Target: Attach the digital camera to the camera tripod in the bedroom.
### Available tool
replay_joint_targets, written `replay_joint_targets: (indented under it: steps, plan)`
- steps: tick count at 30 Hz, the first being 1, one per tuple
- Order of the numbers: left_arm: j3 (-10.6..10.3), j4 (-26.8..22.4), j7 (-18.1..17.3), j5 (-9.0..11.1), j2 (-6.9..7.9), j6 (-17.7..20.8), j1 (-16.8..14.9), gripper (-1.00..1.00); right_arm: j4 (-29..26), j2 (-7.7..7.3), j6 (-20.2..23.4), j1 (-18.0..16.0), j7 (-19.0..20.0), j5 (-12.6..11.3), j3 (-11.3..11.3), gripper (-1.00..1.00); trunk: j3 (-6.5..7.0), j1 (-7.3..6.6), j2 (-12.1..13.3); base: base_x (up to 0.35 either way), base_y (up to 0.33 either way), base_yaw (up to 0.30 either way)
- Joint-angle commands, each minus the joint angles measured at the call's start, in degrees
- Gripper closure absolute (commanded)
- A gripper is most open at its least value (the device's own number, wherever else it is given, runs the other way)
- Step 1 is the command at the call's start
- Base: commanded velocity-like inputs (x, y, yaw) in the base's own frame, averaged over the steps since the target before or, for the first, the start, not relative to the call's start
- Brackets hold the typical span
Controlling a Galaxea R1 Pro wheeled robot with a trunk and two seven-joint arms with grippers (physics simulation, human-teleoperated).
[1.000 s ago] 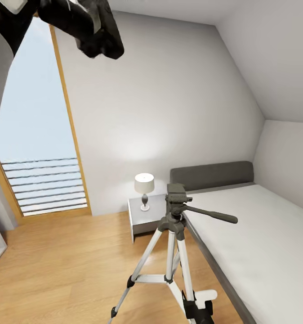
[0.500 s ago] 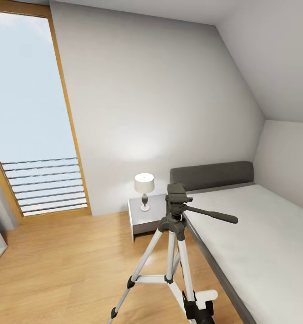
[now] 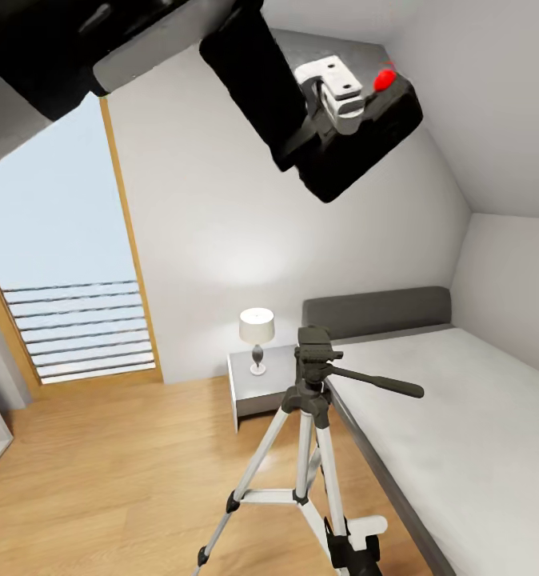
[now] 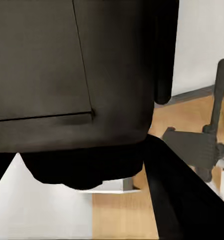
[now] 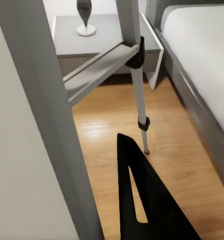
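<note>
High above the tripod (image 3: 309, 416) by the bed (image 3: 461, 416), the left gripper (image 3: 333, 104) looks clamped on the camera (image 3: 365, 140), a small, rigid, probably light box best held by its flat sides; the right gripper's state I cannot tell.

The bed (image 3: 461, 416), with a white mattress and dark grey headboard (image 3: 376, 310), runs along the pale wall under a sloped ceiling (image 3: 493, 104). Just beside its head stands a grey nightstand (image 3: 257, 390) carrying a small lamp (image 3: 257, 334) with a white shade. Further from the bed, a tall wood-framed window (image 3: 61, 264) shows blue sky and horizontal slats. Light wood floor (image 3: 101, 472) spreads beside the bed.
</note>
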Motion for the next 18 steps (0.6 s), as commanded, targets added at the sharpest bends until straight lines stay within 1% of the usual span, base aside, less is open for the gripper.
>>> replay_joint_targets:
  steps: [1,2,4,6,8,9,10,13,15,16,17,18]
  plan:
    - [-1.97,0.06,-3.76,-0.37,-0.62,-0.27,-0.08,1.00,0.21,0.01,0.65,0.00,-0.35,-0.17,0.29,1.00,-0.04,0.04,0.00,0.000,0.000,0.000]
    - [-3.25,0.20,-5.69,-0.46,-1.12,-0.39,-0.08,1.00,0.21,0.04,0.66,0.00,-0.35,-0.17,0.29,1.00,-0.04,0.04,0.00,0.000,0.000,0.000]
    - [-5.98,1.09,-7.85,-0.93,-1.91,-0.64,-0.09,1.00,0.21,0.14,0.66,0.00,-0.30,-0.17,0.34,1.00,-0.04,0.04,0.00,0.000,0.000,0.000]
    - [-6.95,2.67,-8.75,-1.15,-2.17,-0.74,-0.09,1.00,0.21,0.19,0.66,0.00,-0.28,-0.17,0.36,1.00,-0.04,0.04,0.00,0.000,0.000,0.000]
    - [-7.01,4.75,-9.49,-1.27,-2.33,-0.80,-0.09,1.00,0.21,0.21,0.66,0.00,-0.27,-0.17,0.37,1.00,-0.04,0.04,0.00,0.000,0.000,0.000]
    - [-6.56,6.62,-10.45,-1.35,-2.50,-0.86,-0.09,1.00,0.21,0.20,0.66,0.00,-0.26,-0.17,0.37,1.00,-0.04,0.04,0.00,0.000,0.000,0.000]
    - [-6.43,7.08,-10.87,-1.37,-2.55,-0.89,-0.10,1.00,0.21,0.19,0.66,0.00,-0.26,-0.17,0.37,1.00,-0.04,0.04,0.00,0.000,0.000,0.000]
    - [-6.04,8.28,-14.50,-1.53,-3.82,-1.31,-0.16,1.00,0.21,0.17,0.66,0.00,-0.26,-0.17,0.38,1.00,-0.04,0.04,0.00,0.000,0.000,0.000]
    - [-5.99,8.18,-18.00,-1.90,-4.39,-2.66,-0.17,1.00,0.21,0.17,0.66,0.00,-0.26,-0.17,0.38,1.00,-0.04,0.04,0.00,0.000,0.000,0.000]
    - [-5.99,7.89,-20.64,-2.36,-4.44,-3.42,-0.17,1.00,0.21,0.20,0.66,0.00,-0.26,-0.17,0.38,1.00,-0.04,0.04,0.00,0.000,0.000,0.000]
    - [-5.99,7.68,-22.25,-2.71,-4.33,-3.82,-0.17,1.00,0.21,0.21,0.66,0.00,-0.26,-0.17,0.38,1.00,-0.04,0.04,0.00,0.000,0.000,0.000]
    - [-5.99,7.01,-26.04,-3.60,-4.07,-4.73,-0.17,1.00,0.21,0.23,0.66,0.00,-0.26,-0.17,0.38,1.00,-0.04,0.04,0.00,0.000,0.000,0.000]
